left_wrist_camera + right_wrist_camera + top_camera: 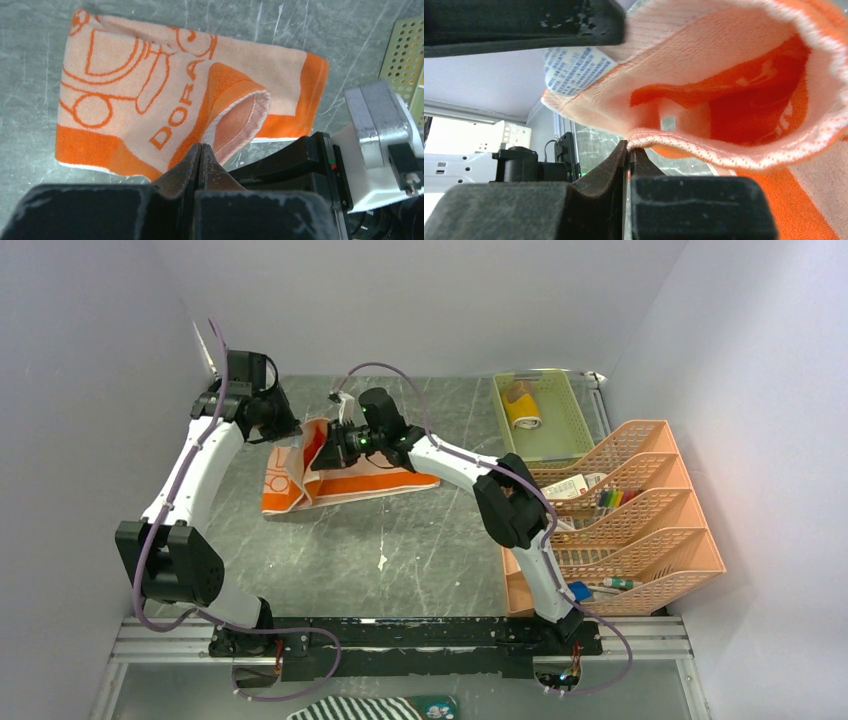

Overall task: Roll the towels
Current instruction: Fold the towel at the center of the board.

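Note:
The orange towel point(345, 478) with cream border and cat outline lies partly folded at the back middle of the table. A fold near its left end is lifted off the table. My left gripper point(291, 438) is shut on a raised fold of the towel point(125, 90), with the jaws point(201, 150) closed together. My right gripper point(320, 455) is shut on the towel's cream hem point(734, 60), which it pinches at the fingertips point(629, 146). The two grippers sit close together over the towel's left end. A mustard-yellow rolled towel point(523, 410) lies in the green tray.
The green perforated tray point(575, 420) stands at the back right. Orange wire file racks point(640, 510) with pens and papers fill the right side. A black-and-white striped cloth point(365, 708) lies below the rail in front. Grey walls close in on left, back and right.

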`<state>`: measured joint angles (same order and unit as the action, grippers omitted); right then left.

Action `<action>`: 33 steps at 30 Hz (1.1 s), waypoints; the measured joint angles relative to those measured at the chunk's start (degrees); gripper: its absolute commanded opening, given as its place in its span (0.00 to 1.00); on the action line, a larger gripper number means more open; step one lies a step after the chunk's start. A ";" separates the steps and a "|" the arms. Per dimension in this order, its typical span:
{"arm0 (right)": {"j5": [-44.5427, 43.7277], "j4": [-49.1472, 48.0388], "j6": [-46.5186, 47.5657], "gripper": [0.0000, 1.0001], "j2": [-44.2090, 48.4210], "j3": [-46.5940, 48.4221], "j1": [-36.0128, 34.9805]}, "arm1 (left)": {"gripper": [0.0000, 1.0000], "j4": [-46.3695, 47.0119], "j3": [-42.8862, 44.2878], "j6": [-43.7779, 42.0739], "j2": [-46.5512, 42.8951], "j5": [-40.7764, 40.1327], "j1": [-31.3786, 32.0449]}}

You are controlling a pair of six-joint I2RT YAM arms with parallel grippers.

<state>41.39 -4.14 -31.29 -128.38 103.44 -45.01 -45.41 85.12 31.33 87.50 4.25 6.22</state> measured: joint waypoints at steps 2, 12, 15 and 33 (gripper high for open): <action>-0.26 -0.68 -0.55 0.00 0.07 -1.25 0.00 | 0.07 0.59 -1.81 0.52 -0.81 0.00 0.00; -0.87 -1.57 -0.66 0.00 2.21 -4.46 0.35 | 0.07 4.11 -10.21 2.58 -1.40 -0.11 0.00; -0.83 -1.60 -0.35 0.00 3.43 -5.16 0.90 | 0.07 5.81 -10.19 3.30 -1.29 -0.11 0.00; -0.50 -1.64 2.73 0.12 7.69 -18.80 4.04 | 0.07 18.99 -14.82 11.65 8.50 0.52 9.07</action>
<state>40.88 -5.78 -28.56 -120.68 84.64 -40.97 -26.41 70.30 42.98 96.01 4.78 15.29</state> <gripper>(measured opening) 0.050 0.073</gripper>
